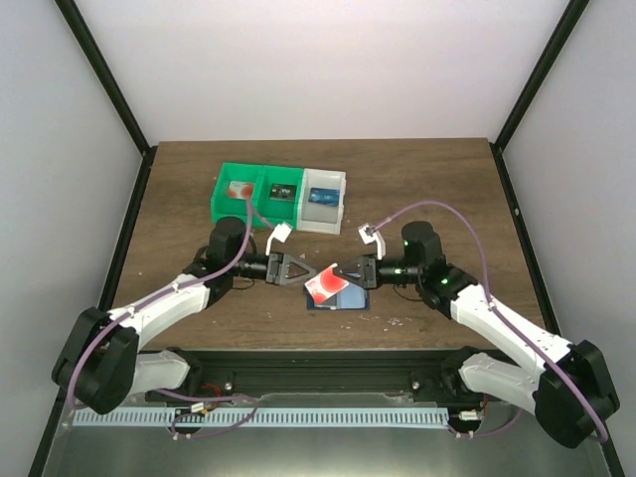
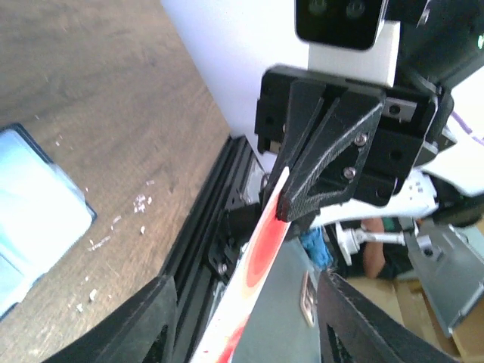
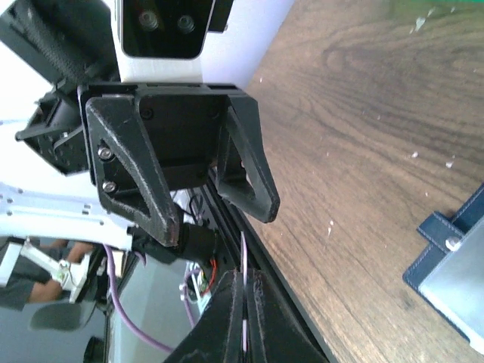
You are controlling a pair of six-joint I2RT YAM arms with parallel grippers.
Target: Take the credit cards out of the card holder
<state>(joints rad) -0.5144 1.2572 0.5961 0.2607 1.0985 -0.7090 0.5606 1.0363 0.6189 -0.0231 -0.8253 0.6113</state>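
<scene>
Credit card [image 1: 322, 288], whitish with a red spot, is pinched edge-on between the closed fingers of the right claw [image 1: 336, 272] at mid-frame, overlapping the upper left of the card holder [image 1: 345, 301], which lies flat on the bench [image 1: 179, 199]. The left claw [image 1: 308, 270], just left of the card, is spread wide and grips nothing.

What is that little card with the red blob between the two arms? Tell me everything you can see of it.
The credit card is a small, thin, stiff-looking rectangle, whitish-pink with a big red round spot. It is out of the card holder, tilted in the air well above it. The right gripper pinches one edge. The card's free end reaches between the open fingers of the left gripper, which do not appear to touch it.
</scene>
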